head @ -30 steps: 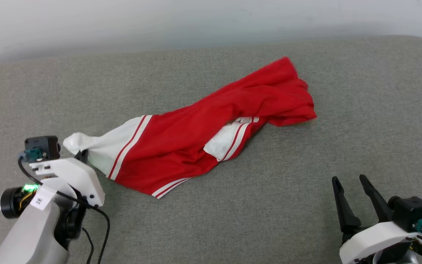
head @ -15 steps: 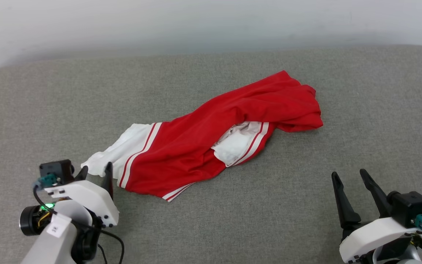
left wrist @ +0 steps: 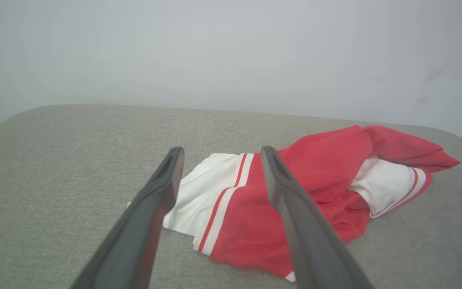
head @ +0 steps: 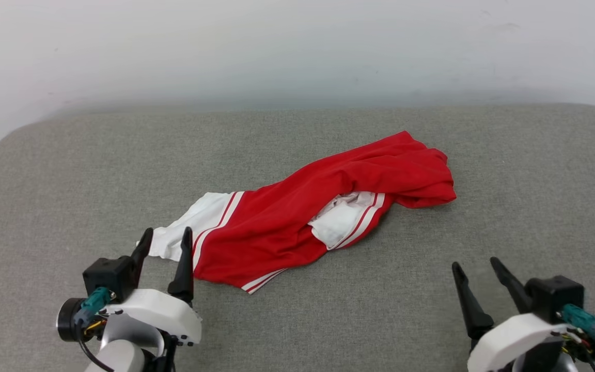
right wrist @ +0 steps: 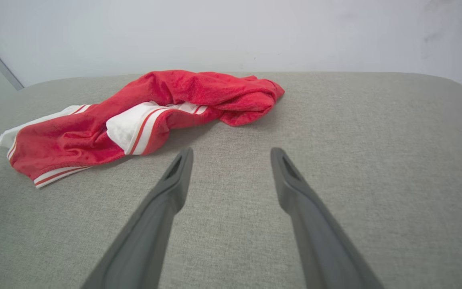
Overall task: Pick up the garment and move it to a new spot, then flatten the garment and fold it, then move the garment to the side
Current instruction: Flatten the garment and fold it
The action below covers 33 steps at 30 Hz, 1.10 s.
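A second ago my left claw (head: pixel 168 231) was shut on the white sleeve (head: pixel 186 240). It has since let go and drawn back, and the sleeve has dropped flat. The claw now stands wide open and holds nothing, with its tips just short of the sleeve's edge. My right claw (head: pixel 475 262) is also spread wide and empty, well apart from the cloth on the near right.

The garment (head: pixel 297 222) lies on the grey padded surface (head: pixel 70 181) as a twisted band. It runs from the sleeve by my left claw up to a bunched red end at the far right, and the second white sleeve (head: pixel 341 225) is tucked into a fold at its middle.

I judge the move to a new spot done and the flattening next. To do it well, I should take a single layer at an outer edge, the striped hem corner on the near side with one claw and the far red bunch with the other. Then I should lift a little and draw the two apart so the twist unrolls instead of tightening. A pinch through two layers would trap the inner sleeve.
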{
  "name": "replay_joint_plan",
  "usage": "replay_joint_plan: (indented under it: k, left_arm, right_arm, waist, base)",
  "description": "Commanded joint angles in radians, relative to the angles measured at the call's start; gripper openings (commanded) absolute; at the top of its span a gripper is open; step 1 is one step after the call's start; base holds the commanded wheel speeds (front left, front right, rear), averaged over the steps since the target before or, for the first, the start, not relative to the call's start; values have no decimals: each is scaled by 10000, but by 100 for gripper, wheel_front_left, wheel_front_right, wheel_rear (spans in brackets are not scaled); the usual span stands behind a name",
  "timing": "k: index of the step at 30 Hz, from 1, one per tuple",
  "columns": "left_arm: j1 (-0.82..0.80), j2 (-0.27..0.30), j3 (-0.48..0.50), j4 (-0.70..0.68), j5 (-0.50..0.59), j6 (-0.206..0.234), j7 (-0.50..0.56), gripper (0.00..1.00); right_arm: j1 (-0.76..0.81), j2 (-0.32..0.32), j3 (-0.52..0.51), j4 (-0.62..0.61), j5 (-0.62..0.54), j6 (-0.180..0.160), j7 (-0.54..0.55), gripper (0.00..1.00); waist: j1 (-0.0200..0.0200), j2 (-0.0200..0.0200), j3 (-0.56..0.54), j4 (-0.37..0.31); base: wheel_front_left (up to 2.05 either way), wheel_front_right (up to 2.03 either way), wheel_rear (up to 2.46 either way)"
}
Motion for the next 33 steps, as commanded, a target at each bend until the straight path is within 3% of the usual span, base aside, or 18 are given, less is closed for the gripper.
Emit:
replay_joint_plan:
  k: [1,5,11,21,31,32,33]
  left_arm:
    - [123,-94,-24,-246,98,82,-77,100]
    - [281,-231,-114,-717,194,185,-120,100]
    - [6,-461,-328,-1001,277,-1,-176,100]
    - [-364,-770,-393,-995,414,-186,-218,100]
    - [-531,-1093,-290,-853,583,-385,-258,100]
    - [-527,-1124,-255,-834,605,-403,-260,100]
    - [-512,-1167,-221,-821,609,-426,-261,100]
  right_arm:
    - [-283,21,124,167,98,-3,131,100]
    - [-1050,20,514,908,251,-3,727,100]
    - [-2859,-225,1712,2159,567,-5,1810,100]
    - [-5884,-1220,4137,4184,1578,-5,3984,100]
    - [-7181,-1891,5578,5832,2119,-8,5042,100]
    - [-7224,-1884,5648,5947,2220,-7,5101,47]
    - [-7246,-1888,5672,6046,2295,-7,5093,5]
  waist:
    - [2,-1,62,42]
    - [2,-1,228,183]
    - [2,-1,541,706]
    - [2,-1,1125,1510]
    - [2,-1,1570,1935]
    - [2,-1,1585,1945]
    - [2,-1,1595,1954]
  base:
    - [0,0,0]
    - [0,0,0]
    - [0,0,0]
    - [0,0,0]
    - [0,0,0]
    - [0,0,0]
    - [0,0,0]
